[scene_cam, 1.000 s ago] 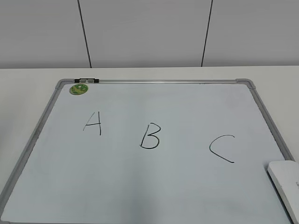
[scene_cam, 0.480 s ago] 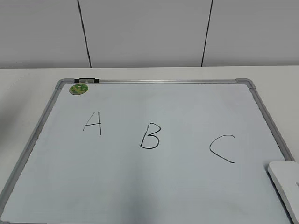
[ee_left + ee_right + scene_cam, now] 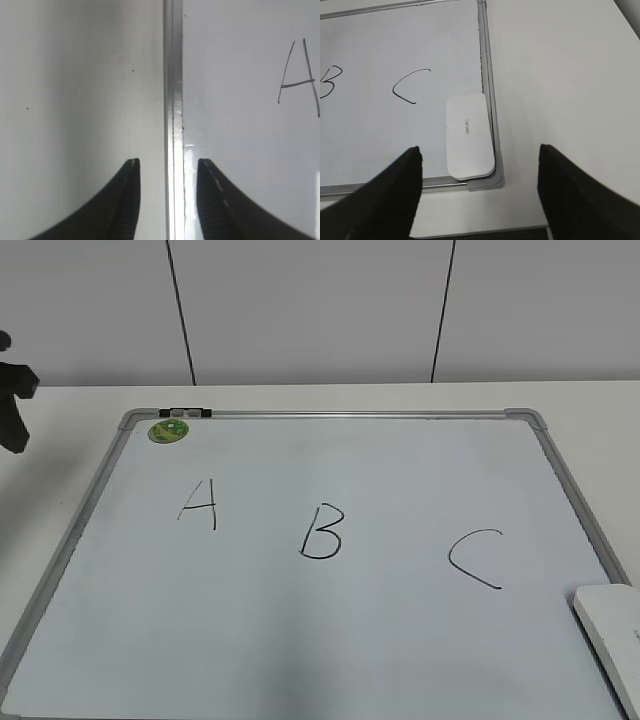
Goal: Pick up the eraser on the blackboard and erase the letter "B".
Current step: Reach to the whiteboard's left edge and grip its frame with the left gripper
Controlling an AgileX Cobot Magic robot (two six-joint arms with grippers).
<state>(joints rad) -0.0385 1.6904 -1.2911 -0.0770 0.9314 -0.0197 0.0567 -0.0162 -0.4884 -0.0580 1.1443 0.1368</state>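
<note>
Currently eraser (image 3: 468, 136) sits at board's (image 3: 330, 415) 5 o'clock corner, B (image 3: 322, 531) untouched. Right gripper (image 3: 480, 150) spread wide above eraser; left gripper (image 3: 167, 162) spread, high above the table near the board's left frame.

**Eraser, blackboard and letter "B" as seen**

The blackboard (image 3: 400, 640) is laid flat on a white table; a white writing surface is enclosed by a grey metal frame with rounded grey corner pieces. The letter "B" (image 3: 322, 532) is written in thin black marker near the centre of the board, upright and intact. The eraser (image 3: 612, 632), a white oblong block with rounded corners, is found at about 4 o'clock from the "B", lying flat against the board's right frame near the lower right corner. In the right wrist view small grey lettering is seen on the eraser (image 3: 468, 136).
</note>
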